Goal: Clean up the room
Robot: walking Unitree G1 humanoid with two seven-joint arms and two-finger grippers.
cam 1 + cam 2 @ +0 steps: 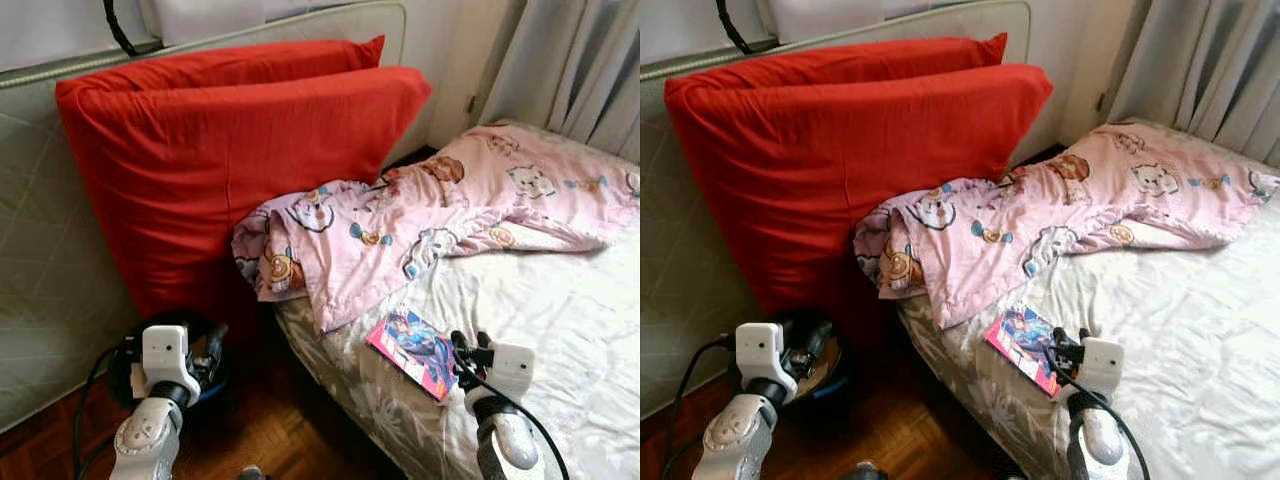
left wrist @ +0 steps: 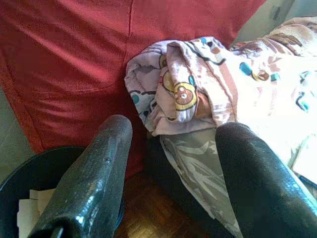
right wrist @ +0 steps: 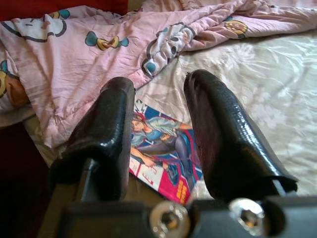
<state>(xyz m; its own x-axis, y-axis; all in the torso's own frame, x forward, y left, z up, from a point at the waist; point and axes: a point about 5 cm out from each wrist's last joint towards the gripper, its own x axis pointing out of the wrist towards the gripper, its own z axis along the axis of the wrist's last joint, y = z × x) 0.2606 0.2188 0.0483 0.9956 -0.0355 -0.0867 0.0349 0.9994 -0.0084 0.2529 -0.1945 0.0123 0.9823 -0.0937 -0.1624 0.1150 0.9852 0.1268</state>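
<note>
**Right wrist view: a thin comic book lies flat on the bed, waiting between open jaws**

At eight o'clock in the left eye view, the left gripper (image 1: 205, 350) hovers over a dark bin (image 2: 29, 183) on the wood floor (image 1: 270, 430), its jaws spread wide and holding nothing. White paper scraps sit inside the bin. Behind it, at eleven o'clock, two big red pillows (image 1: 230, 150) lean upright against a quilted mattress (image 1: 40, 260).

At the centre, a pink cartoon-print blanket (image 1: 400, 220) lies crumpled across the bed (image 1: 580, 330), one corner hanging over the near edge.

At five o'clock, the comic book (image 3: 163, 153) rests flat on the pale floral sheet, just beside the blanket's hem and near the bed's edge. The right gripper (image 1: 468, 352) sits right at the book's near corner, jaws open and empty, framing it in the right wrist view.

The book looks light, thin and floppy, with a glossy cover likely to slip. Lying flush on soft bedding, it offers no lip, so pinching the corner nearest the bed's edge seems best; it will probably droop once lifted.
</note>
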